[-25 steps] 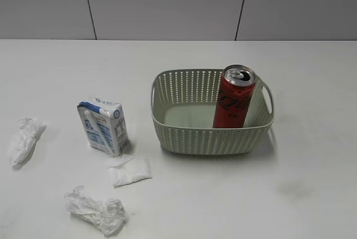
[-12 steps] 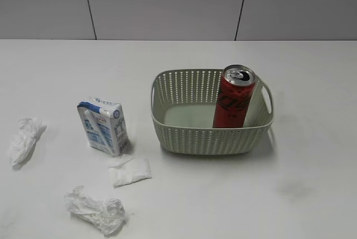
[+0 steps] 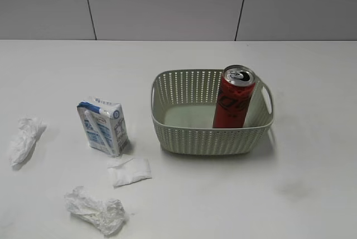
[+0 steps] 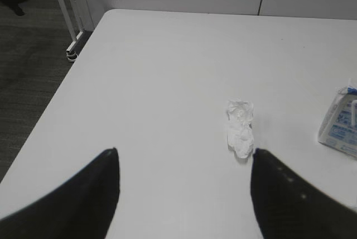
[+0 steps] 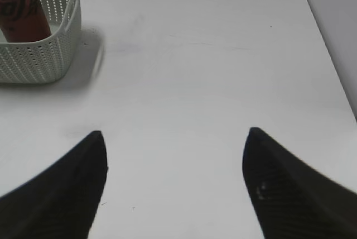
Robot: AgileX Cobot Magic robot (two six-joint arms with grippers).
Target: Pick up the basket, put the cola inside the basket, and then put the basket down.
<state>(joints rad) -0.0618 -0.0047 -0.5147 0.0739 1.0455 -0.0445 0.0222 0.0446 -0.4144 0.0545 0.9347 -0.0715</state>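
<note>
The pale sage-green basket (image 3: pixel 184 138) rests on the white table, right of centre. The red cola can (image 3: pixel 234 100) stands upright inside it, against its right side. Both also show in the right wrist view, the basket (image 5: pixel 50 55) at top left with the cola (image 5: pixel 22 10) in it. My right gripper (image 5: pixel 174 138) is open and empty, well to the right of the basket. My left gripper (image 4: pixel 184 155) is open and empty above the table's left part. Neither gripper shows in the exterior view.
A blue-and-white milk carton (image 3: pixel 103 125) stands left of the basket, also in the left wrist view (image 4: pixel 340 127). Crumpled tissues lie at the far left (image 3: pixel 23 139), front left (image 3: pixel 95 210) and beside the carton (image 3: pixel 130 171). The table's left edge (image 4: pixel 50 116) drops to dark floor.
</note>
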